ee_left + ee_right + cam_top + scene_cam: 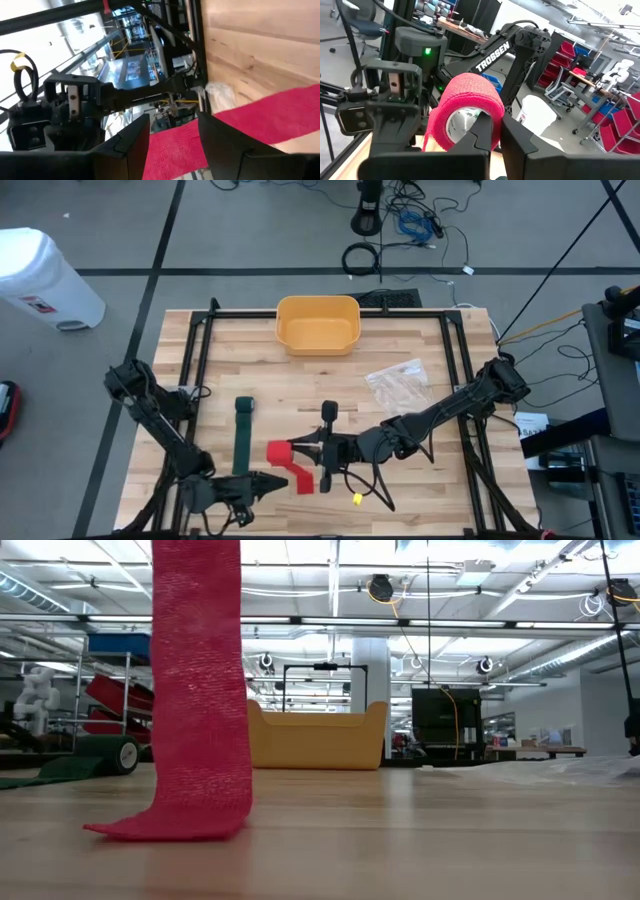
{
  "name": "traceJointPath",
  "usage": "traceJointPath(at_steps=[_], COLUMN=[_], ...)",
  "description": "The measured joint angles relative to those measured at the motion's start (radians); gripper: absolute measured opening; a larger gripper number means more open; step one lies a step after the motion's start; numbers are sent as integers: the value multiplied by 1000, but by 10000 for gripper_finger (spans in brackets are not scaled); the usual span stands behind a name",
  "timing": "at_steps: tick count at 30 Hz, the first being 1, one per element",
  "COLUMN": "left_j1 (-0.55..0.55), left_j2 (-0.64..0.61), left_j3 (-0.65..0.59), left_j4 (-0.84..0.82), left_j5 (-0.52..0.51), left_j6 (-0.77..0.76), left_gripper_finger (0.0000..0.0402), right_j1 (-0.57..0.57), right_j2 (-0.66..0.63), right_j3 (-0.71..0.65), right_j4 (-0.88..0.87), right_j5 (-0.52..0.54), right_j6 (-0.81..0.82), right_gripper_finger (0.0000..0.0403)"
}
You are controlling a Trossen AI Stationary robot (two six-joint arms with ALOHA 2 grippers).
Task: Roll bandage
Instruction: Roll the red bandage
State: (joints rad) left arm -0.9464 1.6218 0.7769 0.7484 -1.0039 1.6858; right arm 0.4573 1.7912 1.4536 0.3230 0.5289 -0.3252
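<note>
The right gripper [495, 131] pinches the red roll [465, 107]; the left gripper [172, 145] (jaws parted) straddles the tail [195, 690], which could slip free and slacken.

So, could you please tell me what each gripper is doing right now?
Left gripper: jaws open just short of the red bandage strip.
Right gripper: shut on the red bandage roll.

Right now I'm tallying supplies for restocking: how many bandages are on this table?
2. The red bandage is near the front middle, its roll pinched by the right gripper with the tail hanging to the table. The green bandage lies flat, left of it. None seem hidden.
</note>
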Motion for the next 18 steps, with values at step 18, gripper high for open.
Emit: traceJointPath(at_steps=[18], left_j1=[18], left_j2=[-11], left_j3=[0], left_j4=[-306], left_j5=[-45], left_j6=[-21], left_gripper_finger=[175], right_j1=[-6], right_j2=[0], right_j3=[0], right_j4=[16], right_j5=[56], right_j6=[-5], right_gripper_finger=[15])
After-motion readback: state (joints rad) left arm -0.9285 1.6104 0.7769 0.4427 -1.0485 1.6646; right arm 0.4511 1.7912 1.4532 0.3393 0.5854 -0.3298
